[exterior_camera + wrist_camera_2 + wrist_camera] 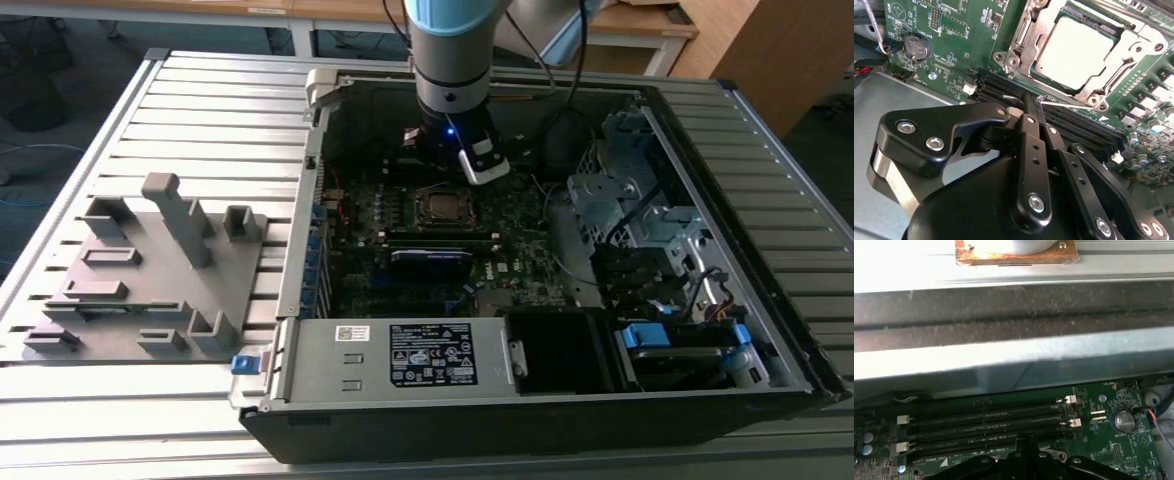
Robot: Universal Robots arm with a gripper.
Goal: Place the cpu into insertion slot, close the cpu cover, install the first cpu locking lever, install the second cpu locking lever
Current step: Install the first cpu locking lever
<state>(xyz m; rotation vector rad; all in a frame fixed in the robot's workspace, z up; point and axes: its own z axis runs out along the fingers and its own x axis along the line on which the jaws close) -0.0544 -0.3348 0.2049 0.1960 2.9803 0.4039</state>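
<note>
Nearest, black gripper point(1030, 102) with fingers pressed together on a thin silvery lever point(1064, 104) over memory strips point(1074, 127), just beside the cpu point(1074, 47) (seated under its cpu cover point(1126, 60)).

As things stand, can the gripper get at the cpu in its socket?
Probably yes. The gripper hangs over the memory slots right beside the cpu, whose silver top lies exposed in the cover's window, with nothing standing between them.

surface: slatted metal table point(200, 110) | on it: open computer case point(534, 400), grey fixture plate point(147, 290)
</note>
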